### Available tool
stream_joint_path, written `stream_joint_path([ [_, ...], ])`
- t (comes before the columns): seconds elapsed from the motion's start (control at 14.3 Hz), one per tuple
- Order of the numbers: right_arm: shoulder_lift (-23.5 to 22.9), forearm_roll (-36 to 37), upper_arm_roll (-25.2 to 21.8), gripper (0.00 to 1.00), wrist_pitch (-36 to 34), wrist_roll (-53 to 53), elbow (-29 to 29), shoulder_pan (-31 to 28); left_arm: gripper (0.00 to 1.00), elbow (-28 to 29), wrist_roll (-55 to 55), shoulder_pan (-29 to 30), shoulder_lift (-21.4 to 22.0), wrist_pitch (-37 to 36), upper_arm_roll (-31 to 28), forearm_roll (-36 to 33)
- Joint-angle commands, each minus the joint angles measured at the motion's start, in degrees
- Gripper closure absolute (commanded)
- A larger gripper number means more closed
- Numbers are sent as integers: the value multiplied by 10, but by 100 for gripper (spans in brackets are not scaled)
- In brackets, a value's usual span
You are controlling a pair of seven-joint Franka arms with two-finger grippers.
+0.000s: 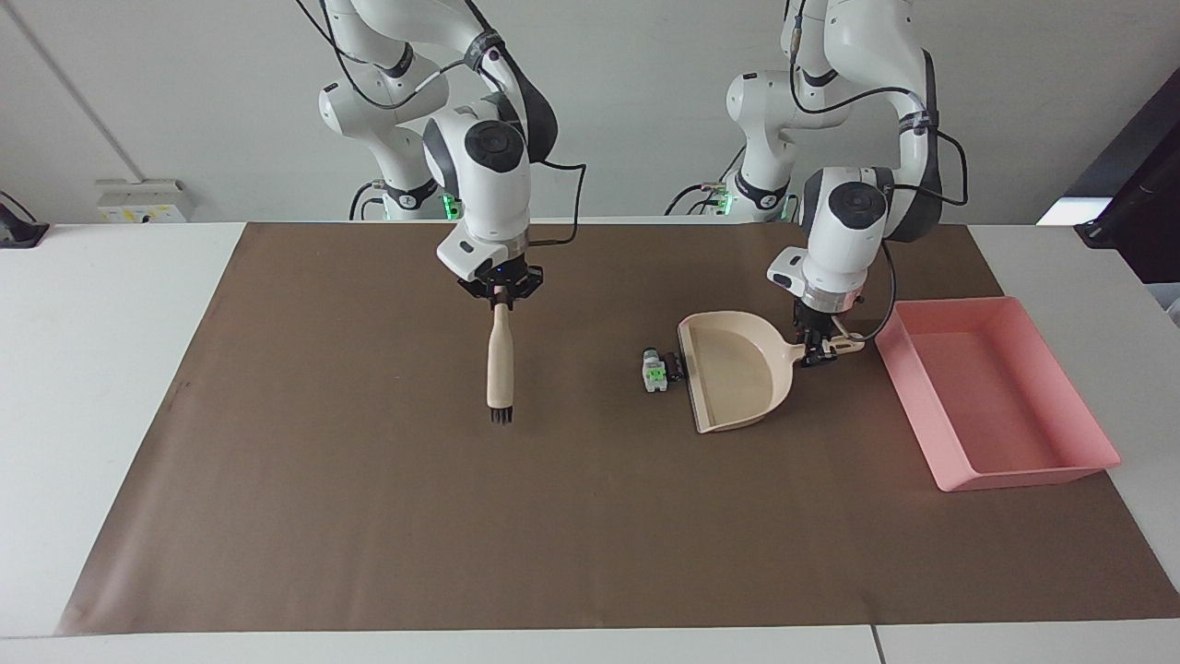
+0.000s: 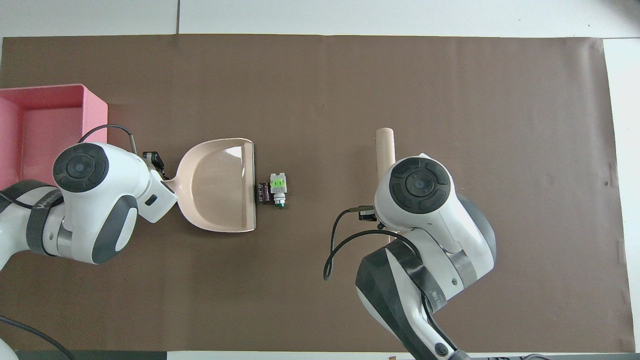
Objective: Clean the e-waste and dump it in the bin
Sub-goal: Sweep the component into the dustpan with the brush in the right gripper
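The e-waste (image 1: 655,370) (image 2: 273,190), a white piece with a green mark and a small black block, lies on the brown mat right at the open lip of the beige dustpan (image 1: 735,371) (image 2: 220,186). My left gripper (image 1: 817,350) (image 2: 156,162) is shut on the dustpan's handle (image 1: 845,346). The pink bin (image 1: 996,397) (image 2: 45,125) stands beside it at the left arm's end. My right gripper (image 1: 499,293) is shut on the handle of a beige brush (image 1: 501,369) (image 2: 385,145). The brush hangs bristles down over the middle of the mat.
A brown mat (image 1: 369,516) covers most of the white table. In the overhead view the right arm's wrist (image 2: 420,190) covers its gripper and most of the brush. Cables loop from both wrists.
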State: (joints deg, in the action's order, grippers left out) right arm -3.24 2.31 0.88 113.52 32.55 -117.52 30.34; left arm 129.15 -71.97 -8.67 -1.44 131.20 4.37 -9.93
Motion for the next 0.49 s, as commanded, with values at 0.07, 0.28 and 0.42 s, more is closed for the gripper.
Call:
stream_joint_path([
  [0.07, -111, 14, -3, 100, -64, 126, 137, 81, 100, -67, 5, 1, 4, -105, -3, -12],
  [0.28, -147, 13, -3, 100, -57, 159, 160, 119, 100, -72, 11, -10, 3, -118, -2, -99],
  [0.42, -159, 10, -2, 100, -40, 181, 164, 141, 100, -63, 25, -28, 4, -118, -2, -127],
])
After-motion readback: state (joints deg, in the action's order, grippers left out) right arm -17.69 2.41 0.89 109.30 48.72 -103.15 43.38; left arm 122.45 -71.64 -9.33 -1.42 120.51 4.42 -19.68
